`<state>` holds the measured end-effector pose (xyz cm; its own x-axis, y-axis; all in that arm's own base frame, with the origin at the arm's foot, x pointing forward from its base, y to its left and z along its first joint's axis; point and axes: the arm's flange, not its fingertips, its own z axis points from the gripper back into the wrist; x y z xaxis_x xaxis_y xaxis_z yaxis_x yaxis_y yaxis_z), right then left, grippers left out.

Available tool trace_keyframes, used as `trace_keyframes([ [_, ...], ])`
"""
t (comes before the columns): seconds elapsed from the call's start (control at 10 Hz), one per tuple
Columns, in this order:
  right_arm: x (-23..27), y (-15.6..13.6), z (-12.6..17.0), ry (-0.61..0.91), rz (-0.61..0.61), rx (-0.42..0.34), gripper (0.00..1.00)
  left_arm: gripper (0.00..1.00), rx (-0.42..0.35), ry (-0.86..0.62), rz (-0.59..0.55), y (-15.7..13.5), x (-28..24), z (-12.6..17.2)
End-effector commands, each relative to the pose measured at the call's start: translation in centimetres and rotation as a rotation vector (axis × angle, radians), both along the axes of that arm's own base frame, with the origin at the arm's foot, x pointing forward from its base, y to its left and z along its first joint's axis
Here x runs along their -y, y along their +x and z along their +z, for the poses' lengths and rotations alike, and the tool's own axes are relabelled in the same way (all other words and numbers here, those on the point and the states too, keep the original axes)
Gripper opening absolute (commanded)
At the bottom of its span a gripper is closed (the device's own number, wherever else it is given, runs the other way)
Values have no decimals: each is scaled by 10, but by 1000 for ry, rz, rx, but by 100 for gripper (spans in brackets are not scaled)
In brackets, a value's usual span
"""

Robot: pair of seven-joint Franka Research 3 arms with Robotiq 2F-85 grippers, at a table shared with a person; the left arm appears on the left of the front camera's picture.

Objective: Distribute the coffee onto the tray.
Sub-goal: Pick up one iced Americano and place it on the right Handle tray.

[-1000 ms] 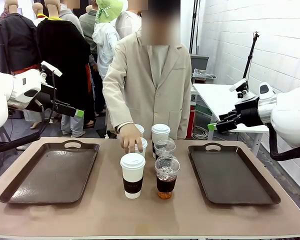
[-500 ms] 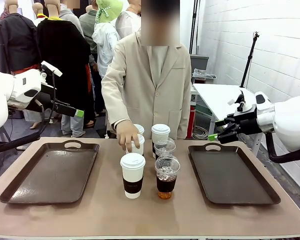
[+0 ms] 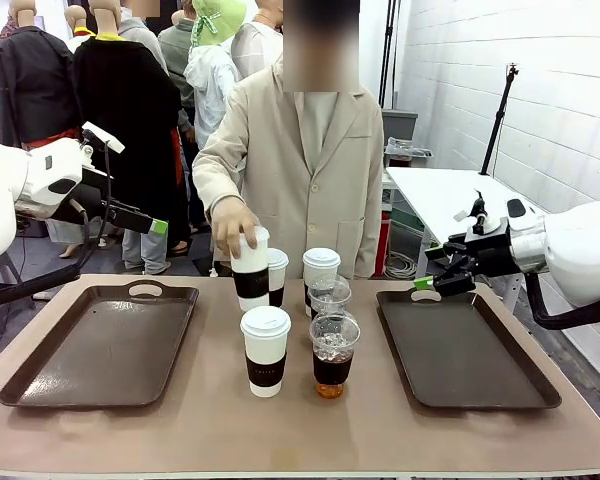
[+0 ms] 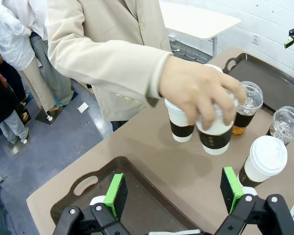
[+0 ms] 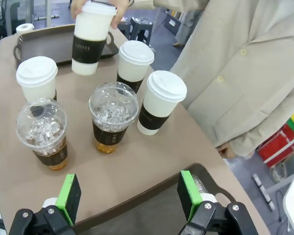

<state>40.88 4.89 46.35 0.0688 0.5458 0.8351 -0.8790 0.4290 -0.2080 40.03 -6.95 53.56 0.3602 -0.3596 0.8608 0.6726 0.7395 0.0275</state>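
Observation:
The coffee stands in a cluster at the table's middle. The person's hand point(image 3: 232, 218) holds one white lidded cup point(image 3: 249, 268) lifted off the table. Three more white cups point(image 3: 266, 350) point(image 3: 321, 268) point(image 3: 277, 275) and two clear iced coffees point(image 3: 334, 355) point(image 3: 330, 296) rest on the table. A dark tray point(image 3: 100, 350) lies at the left, another tray point(image 3: 465, 350) at the right; both hold nothing. My left gripper point(image 3: 158, 226) hangs open above the left tray's far end. My right gripper point(image 3: 425, 282) is open over the right tray's far left corner. The right wrist view looks down on the cups point(image 5: 112, 115) past the open right gripper point(image 5: 129, 191).
The person in a beige jacket point(image 3: 300, 170) stands at the far edge, behind the cups. In the left wrist view the lifted cup point(image 4: 214, 134) hangs beyond my open left gripper point(image 4: 174, 193), above the table. A white side table point(image 3: 430, 195) stands at the back right.
The person's hand has closed on a white cup and lifted it up and to the left. My right gripper has moved down toward the right tray. The left arm has not moved.

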Motion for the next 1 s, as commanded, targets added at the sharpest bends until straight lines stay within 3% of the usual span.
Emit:
trace_keyframes([
  [0.0,-2,-1,2,-5,1,3,100,100,-6,-4,8,0,0,-1],
  [0.1,0,0,0,0,0,0,100,100,-6,-4,8,0,0,-1],
  [0.2,-3,6,6,94,91,0,100,100,-6,-4,8,0,0,-1],
  [0.5,-2,8,9,435,338,117,100,100,-6,-4,8,0,0,-1],
  [0.7,-11,11,-6,463,344,159,100,100,-6,-4,8,0,0,-1],
  [0.9,-24,9,-22,459,348,141,100,100,-6,-4,8,0,0,-1],
])
